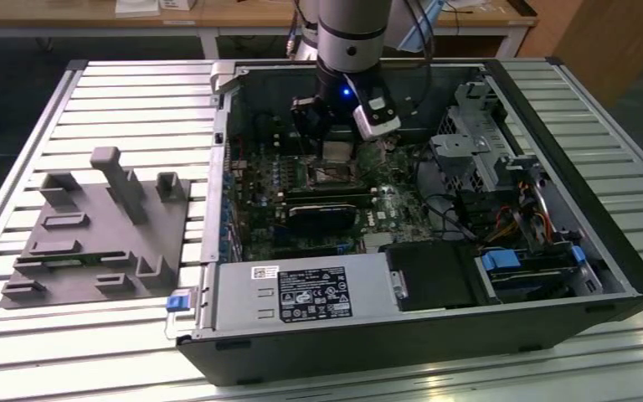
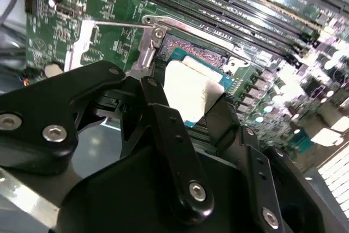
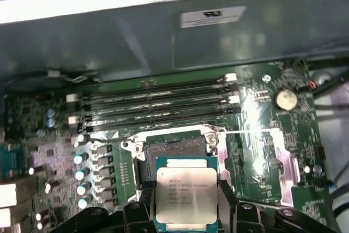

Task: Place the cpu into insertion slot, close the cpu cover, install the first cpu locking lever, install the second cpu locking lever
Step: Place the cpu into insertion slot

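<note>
While the tool [image 2: 192, 114] is clamped on two opposite edges of the cpu [image 3: 186, 193], which hangs close over the open insertion slot [image 3: 173, 149] on the green motherboard [image 3: 256, 135], the chip looks light, stiff and delicate, best gripped by its rim only.

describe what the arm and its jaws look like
The arm is a silver-grey tube with a black band, ending in a black wrist with a small blue light and a pale boxy unit beside it. The jaws are matte black linkage bars fastened with silver hex screws.
</note>
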Motion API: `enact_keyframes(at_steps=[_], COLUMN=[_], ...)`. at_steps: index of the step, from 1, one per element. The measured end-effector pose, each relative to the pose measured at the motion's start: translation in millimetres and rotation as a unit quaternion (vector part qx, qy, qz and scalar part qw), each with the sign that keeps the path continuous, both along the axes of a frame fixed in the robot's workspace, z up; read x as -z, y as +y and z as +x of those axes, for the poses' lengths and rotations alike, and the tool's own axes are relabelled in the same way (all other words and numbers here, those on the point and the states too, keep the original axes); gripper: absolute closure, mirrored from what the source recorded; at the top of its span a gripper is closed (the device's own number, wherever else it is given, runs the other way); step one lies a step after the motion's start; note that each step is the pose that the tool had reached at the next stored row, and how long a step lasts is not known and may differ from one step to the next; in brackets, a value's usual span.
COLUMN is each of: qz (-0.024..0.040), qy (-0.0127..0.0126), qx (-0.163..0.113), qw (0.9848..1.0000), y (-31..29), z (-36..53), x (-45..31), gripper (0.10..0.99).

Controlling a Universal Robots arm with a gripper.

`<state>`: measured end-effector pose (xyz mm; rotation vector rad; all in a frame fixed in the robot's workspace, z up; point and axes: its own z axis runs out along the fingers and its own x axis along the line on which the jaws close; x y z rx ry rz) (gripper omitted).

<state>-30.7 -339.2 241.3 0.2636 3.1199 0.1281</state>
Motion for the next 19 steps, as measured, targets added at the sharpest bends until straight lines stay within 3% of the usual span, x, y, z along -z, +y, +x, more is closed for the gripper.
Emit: enact_keyframes(at_steps=[5,9,14,19], qz=[-0.0006,-0.0014,-0.0026,-0.0040], qy=[0.0000,0.0000,-0.0001,-0.0001], qx=[0.044,0.078,0.120,0.160], qw=[0.9990,0.9970,0.9928,0.9871], y=[0.0,0.0,0.0,0.0], z=[0.0,0.0,0.0,0.0], x=[0.4,0.6,0.8,0.9], gripper=[0.545,0.545,0.545,0.545])
